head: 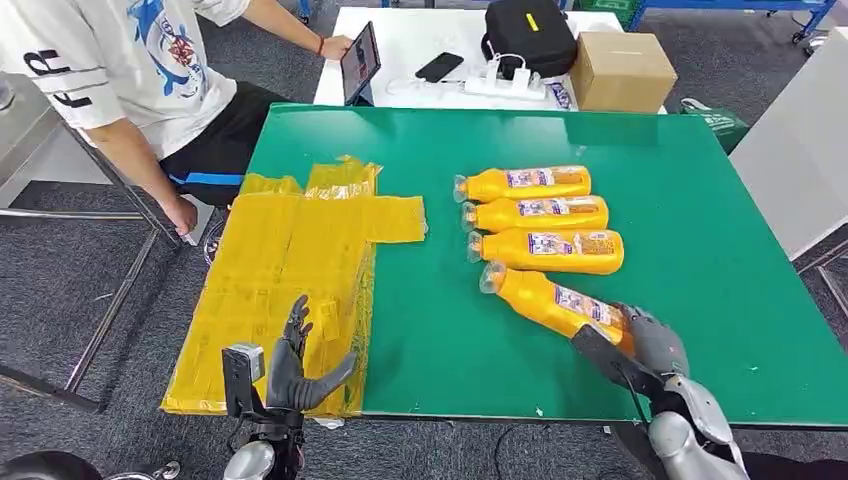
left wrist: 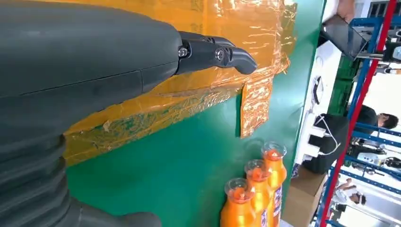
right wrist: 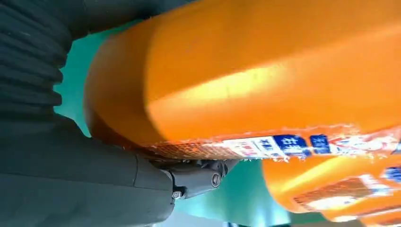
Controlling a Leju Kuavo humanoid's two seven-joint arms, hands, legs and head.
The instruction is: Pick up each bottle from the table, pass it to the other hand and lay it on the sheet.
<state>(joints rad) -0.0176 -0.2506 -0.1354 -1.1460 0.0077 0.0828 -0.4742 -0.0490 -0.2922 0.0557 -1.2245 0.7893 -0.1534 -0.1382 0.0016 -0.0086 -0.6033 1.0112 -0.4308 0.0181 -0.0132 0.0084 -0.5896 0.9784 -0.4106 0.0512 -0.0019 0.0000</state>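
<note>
Four orange bottles lie on their sides on the green table [head: 700, 230], caps toward the left. The nearest bottle [head: 550, 298] lies at an angle, and my right hand [head: 652, 342] grips its base; up close the bottle [right wrist: 265, 71] rests against the hand, with a dark finger [right wrist: 198, 177] curled under it. The other three bottles [head: 545, 213] lie in a neat row behind it. A crinkled yellow sheet [head: 290, 260] covers the table's left side. My left hand [head: 300, 365] hovers open over the sheet's [left wrist: 156, 99] near edge, fingers [left wrist: 217, 54] spread.
A person [head: 120, 70] sits at the back left, one hand on a tablet [head: 362, 62]. Behind the green table stands a white table with a black bag [head: 528, 35], a cardboard box [head: 620, 70] and a power strip. The green table's far right edge is bare.
</note>
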